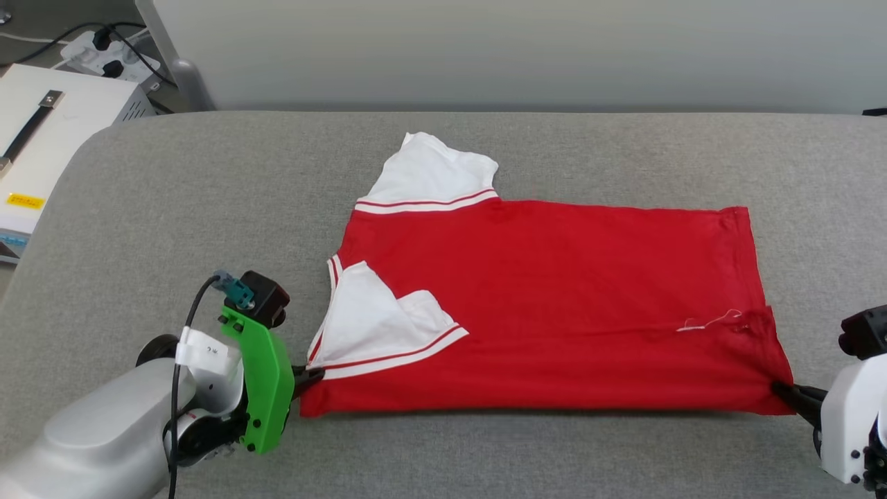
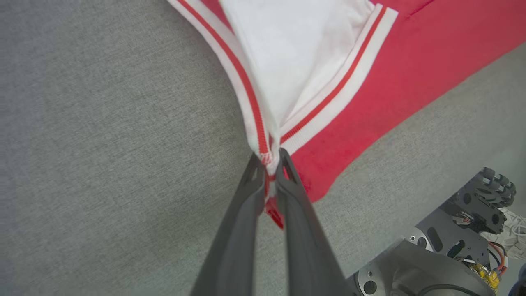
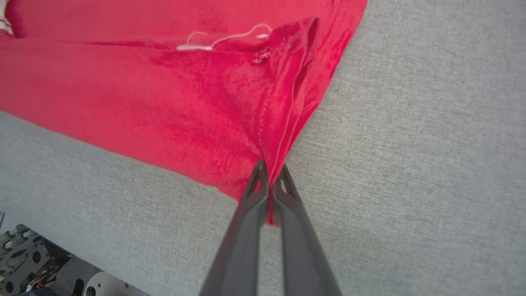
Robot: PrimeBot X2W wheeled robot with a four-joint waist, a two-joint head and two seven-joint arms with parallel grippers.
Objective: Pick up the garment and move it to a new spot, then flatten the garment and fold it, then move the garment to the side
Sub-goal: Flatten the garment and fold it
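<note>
The garment (image 1: 554,305), a red T-shirt with white sleeves and red-white striped trim, lies spread on the grey padded surface (image 1: 208,208), collar end to the left, hem to the right. One white sleeve (image 1: 429,173) sticks out at the back; the other (image 1: 374,326) is folded onto the red body. My left gripper (image 1: 312,376) is shut on the near left corner, pinching trim and red cloth (image 2: 269,164). My right gripper (image 1: 779,389) is shut on the near right hem corner (image 3: 269,172). A loose white thread (image 3: 222,39) lies near that hem.
A white box (image 1: 48,138) with a dark strap stands off the surface at the far left, with a power strip and cables (image 1: 104,55) behind it. A pale wall (image 1: 520,48) runs along the back. Robot base parts (image 2: 452,242) show below the front edge.
</note>
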